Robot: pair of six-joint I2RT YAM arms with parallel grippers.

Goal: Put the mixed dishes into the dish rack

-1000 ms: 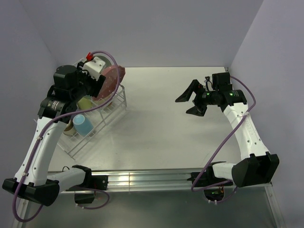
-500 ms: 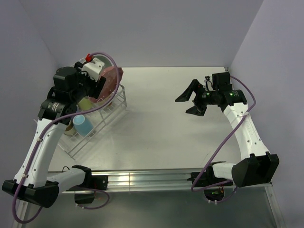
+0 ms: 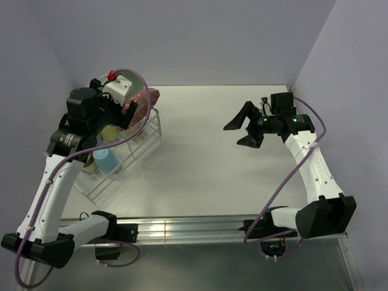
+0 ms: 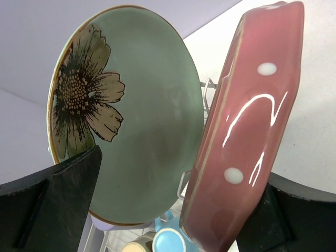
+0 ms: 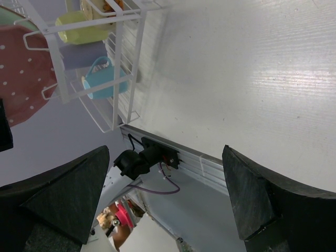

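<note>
The dish rack stands at the far left of the table. In its raised slots the mint-green flower plate and the pink white-dotted plate stand on edge side by side. My left gripper is open above them, one finger on each outer side, gripping neither. Below sit the light blue mug, the yellow mug and the lavender cup. My right gripper hangs open with nothing in it over the table's right half. The small metal cup is not visible.
The left wall runs close behind the rack. The right wrist view shows the rack from the side, the pink plate, and the metal rail at the table's near edge.
The left gripper's jaws have spread wide, letting go of the pink plate, which stays in its slot. The left wrist has barely moved. The right arm has not moved.
</note>
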